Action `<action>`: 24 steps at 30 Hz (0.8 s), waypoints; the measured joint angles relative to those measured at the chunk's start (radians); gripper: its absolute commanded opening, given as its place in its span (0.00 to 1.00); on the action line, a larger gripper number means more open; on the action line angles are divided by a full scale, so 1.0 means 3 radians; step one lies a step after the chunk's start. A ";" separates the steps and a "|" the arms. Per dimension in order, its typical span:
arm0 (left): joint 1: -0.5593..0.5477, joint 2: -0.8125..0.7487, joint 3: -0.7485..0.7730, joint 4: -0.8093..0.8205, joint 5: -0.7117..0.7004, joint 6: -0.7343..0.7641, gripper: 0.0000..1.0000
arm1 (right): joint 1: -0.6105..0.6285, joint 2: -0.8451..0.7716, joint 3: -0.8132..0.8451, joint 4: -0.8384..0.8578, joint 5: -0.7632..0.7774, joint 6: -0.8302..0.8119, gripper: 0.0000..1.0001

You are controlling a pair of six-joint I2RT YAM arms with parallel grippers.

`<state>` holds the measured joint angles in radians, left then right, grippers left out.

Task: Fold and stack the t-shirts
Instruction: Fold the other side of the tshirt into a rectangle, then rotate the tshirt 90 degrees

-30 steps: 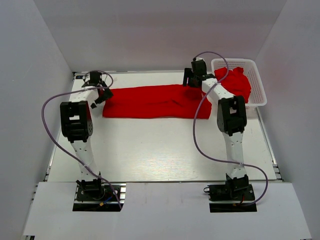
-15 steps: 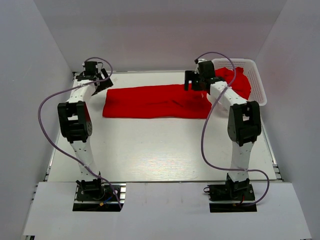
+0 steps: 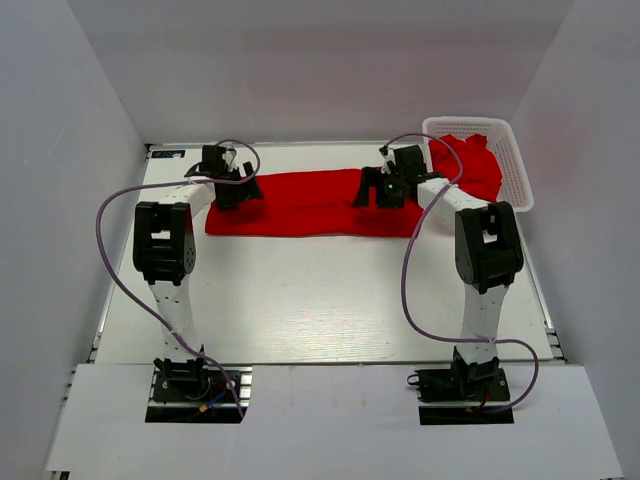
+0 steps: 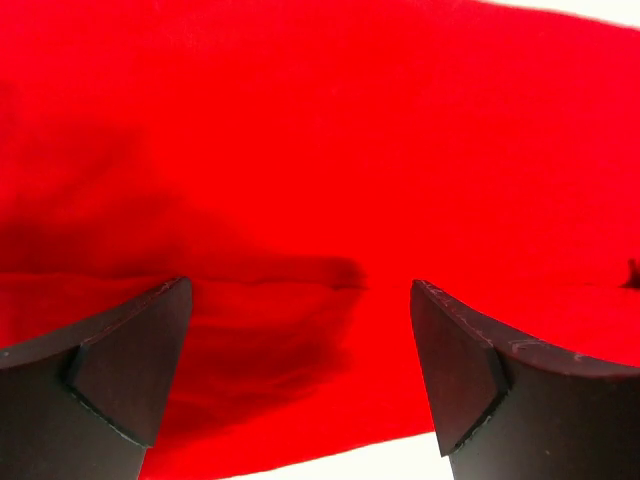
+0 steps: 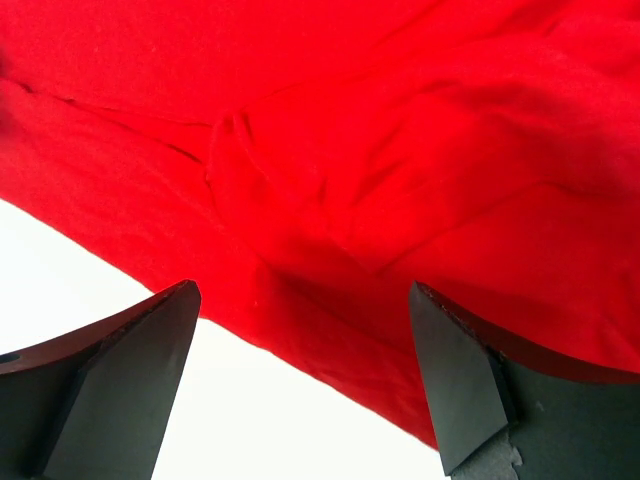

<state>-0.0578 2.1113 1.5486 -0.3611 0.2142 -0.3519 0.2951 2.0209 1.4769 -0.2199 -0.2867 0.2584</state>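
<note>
- Red t-shirt (image 3: 310,203): one piece, lying as a long folded band across the far part of the tabletop (image 3: 320,300). Its right end is near the white lattice basket (image 3: 521,172).
- Basket t-shirts (image 3: 475,165): red cloth heaped inside the basket; you cannot tell how many.
- Left gripper (image 3: 235,190): jaws wide and empty, poised over the band's left end. Its wrist view shows smooth cloth between the fingers, with the near hem just below them.
- Right gripper (image 3: 382,190): jaws wide and empty, over the band right of centre. Its wrist view shows a wrinkled ridge there and the near hem running aslant.
- Step in hand, as judged: taking hold of the band at both points for the next fold.
- Handling notes:
  - Lower both grippers evenly and close on every layer at the hem, not the top ply alone.
  - On the right, grip clear of the ridge or the crease may be folded in.
  - Lift together and keep the cloth taut between your two holds so that the edges meet squarely.
</note>
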 measured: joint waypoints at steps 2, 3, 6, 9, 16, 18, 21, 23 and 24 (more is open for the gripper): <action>-0.0015 0.0006 -0.0058 0.0005 -0.0011 0.0001 1.00 | 0.0000 0.0050 0.0000 0.0038 -0.0065 0.0025 0.90; -0.0014 0.0011 -0.0080 0.0014 -0.0028 0.0004 1.00 | 0.0000 0.0074 0.0000 0.0050 -0.0093 0.0041 0.90; -0.0014 0.0011 -0.0099 0.0053 -0.0076 0.0003 1.00 | 0.0000 0.0144 0.0000 0.0076 -0.0144 0.0078 0.90; -0.0018 0.0006 -0.0132 0.0099 -0.0114 -0.0001 1.00 | 0.0000 0.0233 0.0001 0.0102 -0.0179 0.0093 0.90; -0.0033 -0.0088 -0.0387 0.0354 -0.0177 -0.0039 1.00 | 0.0000 0.0423 0.0181 0.0127 -0.0089 0.0164 0.90; -0.0031 -0.0184 -0.0596 0.0497 -0.0146 -0.0062 1.00 | 0.0000 0.0544 0.0356 0.0135 -0.0057 0.0178 0.90; -0.0038 -0.0449 -0.1048 0.0726 -0.0013 -0.0109 1.00 | 0.0000 0.0754 0.0655 0.0174 -0.0008 0.0212 0.90; -0.0086 -0.0628 -0.1319 0.0790 0.0047 -0.0169 1.00 | 0.0000 0.0913 0.0867 0.0228 0.0014 0.0252 0.90; -0.0134 -0.0679 -0.1395 0.0797 0.0055 -0.0196 1.00 | 0.0000 0.0982 0.0959 0.0262 0.0013 0.0267 0.90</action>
<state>-0.0978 1.9076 1.1301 -0.1219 0.2306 -0.4107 0.2951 2.3154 1.7645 -0.1413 -0.2829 0.3386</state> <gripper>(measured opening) 0.996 0.904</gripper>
